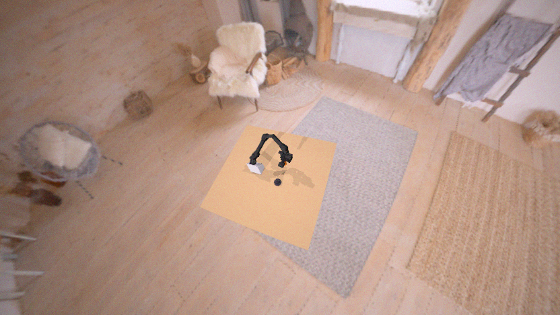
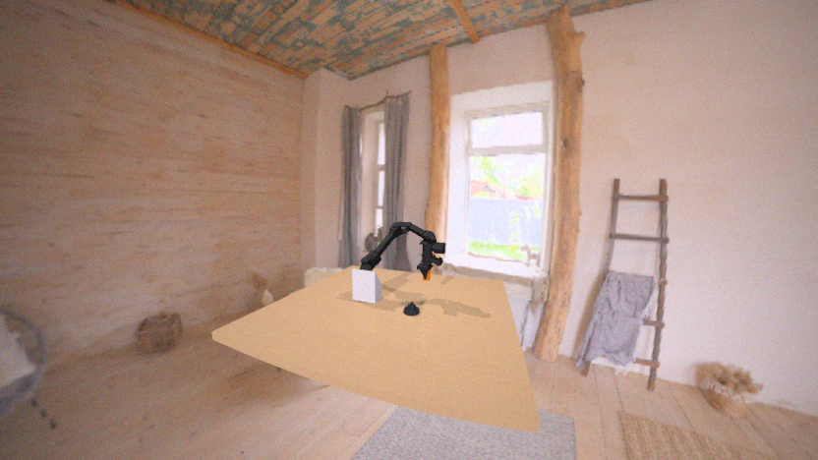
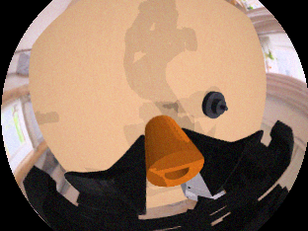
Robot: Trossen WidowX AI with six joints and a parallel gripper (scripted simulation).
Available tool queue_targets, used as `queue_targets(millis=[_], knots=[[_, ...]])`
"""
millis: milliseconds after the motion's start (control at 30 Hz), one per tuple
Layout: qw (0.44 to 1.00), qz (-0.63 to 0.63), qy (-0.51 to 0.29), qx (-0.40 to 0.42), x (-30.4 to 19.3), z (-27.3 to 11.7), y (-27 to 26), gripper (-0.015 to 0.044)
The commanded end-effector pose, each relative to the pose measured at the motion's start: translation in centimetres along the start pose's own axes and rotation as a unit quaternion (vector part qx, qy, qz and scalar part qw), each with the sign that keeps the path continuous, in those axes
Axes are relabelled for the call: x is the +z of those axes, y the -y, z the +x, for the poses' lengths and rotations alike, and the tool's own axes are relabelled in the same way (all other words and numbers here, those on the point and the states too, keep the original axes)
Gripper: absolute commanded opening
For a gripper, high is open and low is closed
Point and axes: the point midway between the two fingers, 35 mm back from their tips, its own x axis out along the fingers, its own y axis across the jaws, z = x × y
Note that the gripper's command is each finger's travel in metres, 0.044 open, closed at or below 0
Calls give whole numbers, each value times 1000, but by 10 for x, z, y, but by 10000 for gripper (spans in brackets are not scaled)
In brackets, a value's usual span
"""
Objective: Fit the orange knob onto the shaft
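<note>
Above the tabletop [image 1: 250, 203] [image 2: 378, 349] [image 3: 94, 64], hand [image 1: 283, 164] [image 2: 426, 275] [image 3: 162, 134] grasping orange knob [image 1: 285, 163] [image 2: 427, 275] [image 3: 170, 148], its hole unfilled.

Cream fleece armchair [image 1: 237, 58], grey rug [image 1: 360, 188] [image 2: 474, 437], wooden ladder [image 1: 522, 74] [image 2: 663, 246] with draped grey cloth [image 1: 489, 58] [image 2: 620, 312]

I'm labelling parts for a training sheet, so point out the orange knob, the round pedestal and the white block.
orange knob [image 3: 170, 145]: wrist view, its tapered side
round pedestal [image 2: 411, 311] [image 3: 211, 105]: exterior and wrist views, its dark base
white block [image 2: 364, 286]: exterior view, its front face
</note>
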Motion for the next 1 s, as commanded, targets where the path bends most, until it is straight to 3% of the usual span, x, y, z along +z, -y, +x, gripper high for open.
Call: queue_targets(millis=[0, 967], knots=[[1000, 0, 2, -3, 3, 2, 17, 0], [1000, -10, 0, -9, 4, 20, 99, 0]])
